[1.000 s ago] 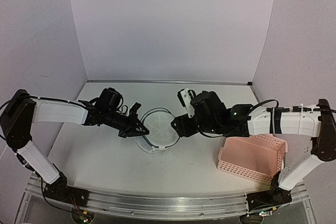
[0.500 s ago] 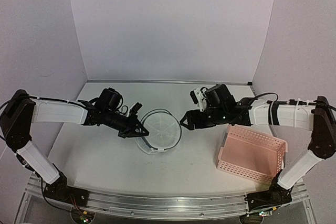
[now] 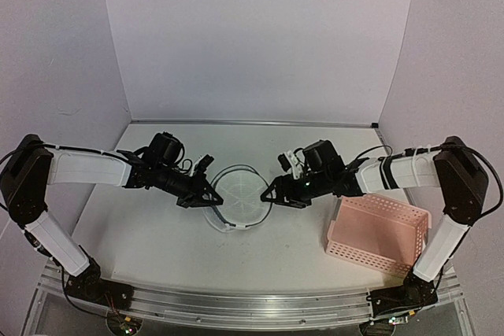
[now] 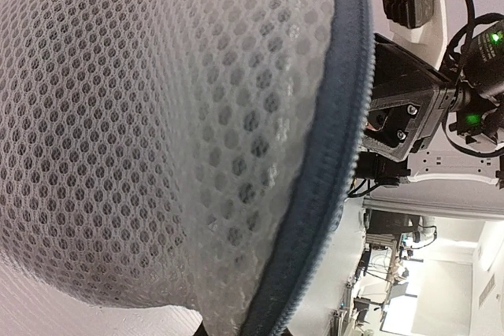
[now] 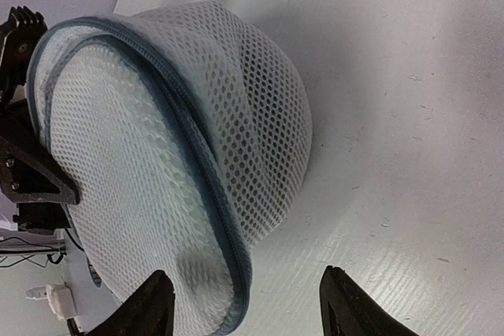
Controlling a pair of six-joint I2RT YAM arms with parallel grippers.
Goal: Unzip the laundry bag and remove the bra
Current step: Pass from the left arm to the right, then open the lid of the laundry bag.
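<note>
laundry bag (image 3: 239, 194) on table (image 3: 157, 230), basket (image 3: 378, 231) right

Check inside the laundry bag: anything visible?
Through the laundry bag mesh only pale grey shows, no orange cups or black straps. The bottom, against the table, is hidden.

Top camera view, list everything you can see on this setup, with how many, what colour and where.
laundry bag: one, white mesh with dark zipper rim, table centre between the grippers
basket: one, pink, perforated, near right
table: one, white, under everything
left gripper: one, black, shut on the bag's left rim
right gripper: one, black, open at the bag's right side
</note>
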